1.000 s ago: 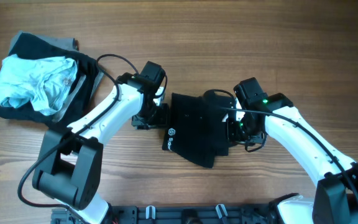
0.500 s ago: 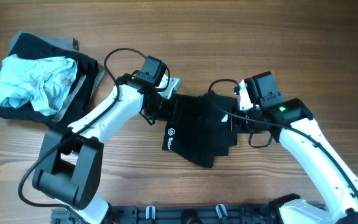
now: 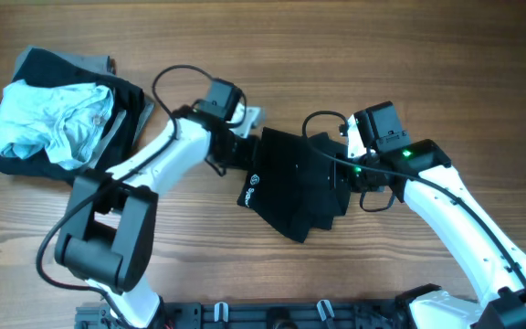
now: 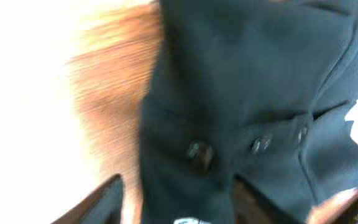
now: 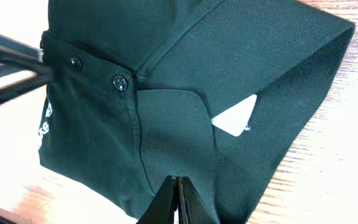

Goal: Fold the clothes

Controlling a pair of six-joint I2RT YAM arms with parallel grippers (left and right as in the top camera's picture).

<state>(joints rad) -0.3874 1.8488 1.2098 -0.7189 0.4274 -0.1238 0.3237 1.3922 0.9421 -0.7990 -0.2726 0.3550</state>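
The black garment (image 3: 295, 187), a folded shirt with white print (image 3: 254, 189), lies mid-table. My left gripper (image 3: 244, 151) is at its upper left edge. In the blurred left wrist view the black fabric (image 4: 241, 93) runs between the spread fingers (image 4: 104, 202), and wood shows beside one finger. My right gripper (image 3: 343, 175) is at the shirt's right edge. In the right wrist view it (image 5: 176, 186) is shut above the fabric just below the collar and white tag (image 5: 235, 117). The other clothes, a light blue one (image 3: 48, 119) lying on a black one (image 3: 12, 155), sit far left.
Bare wooden table (image 3: 482, 82) surrounds the shirt. A black cable (image 3: 176, 78) loops above the left arm. The arms' bases and a rail (image 3: 281, 315) line the front edge.
My right gripper has closed above the shirt's right edge. The left gripper has moved up along the left edge. The shirt has shifted and turned slightly.
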